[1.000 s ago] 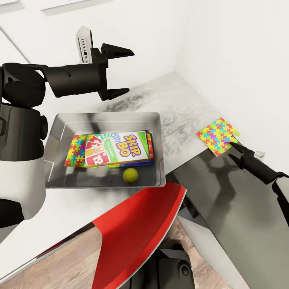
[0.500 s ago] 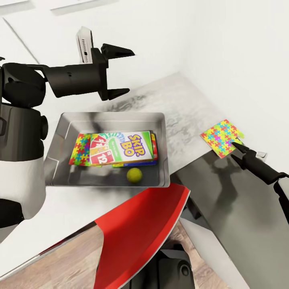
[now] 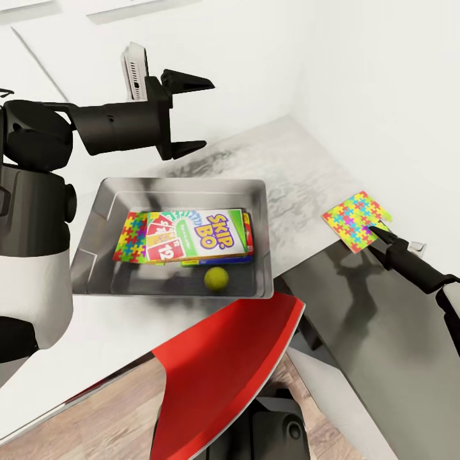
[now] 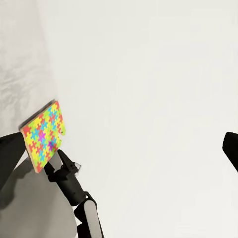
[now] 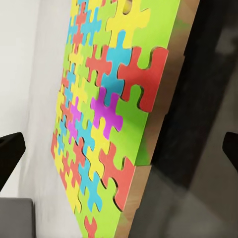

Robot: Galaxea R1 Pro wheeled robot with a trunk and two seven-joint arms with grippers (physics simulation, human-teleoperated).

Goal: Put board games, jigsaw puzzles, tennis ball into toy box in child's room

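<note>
Puzzle [image 3: 355, 221] last loose on far-right worktop [image 3: 300, 172]; right gripper [image 3: 375, 234] crept closer, jaws wide astride its edge. Left gripper [image 3: 195, 115] jaws wide, idle above box [image 3: 263, 217].

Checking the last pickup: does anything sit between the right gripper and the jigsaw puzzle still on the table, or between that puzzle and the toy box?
Nothing visible does. The right gripper is open right at the near edge of the jigsaw puzzle. Between the puzzle and the toy box lies only bare table; the left gripper hovers above, off that path.
</note>
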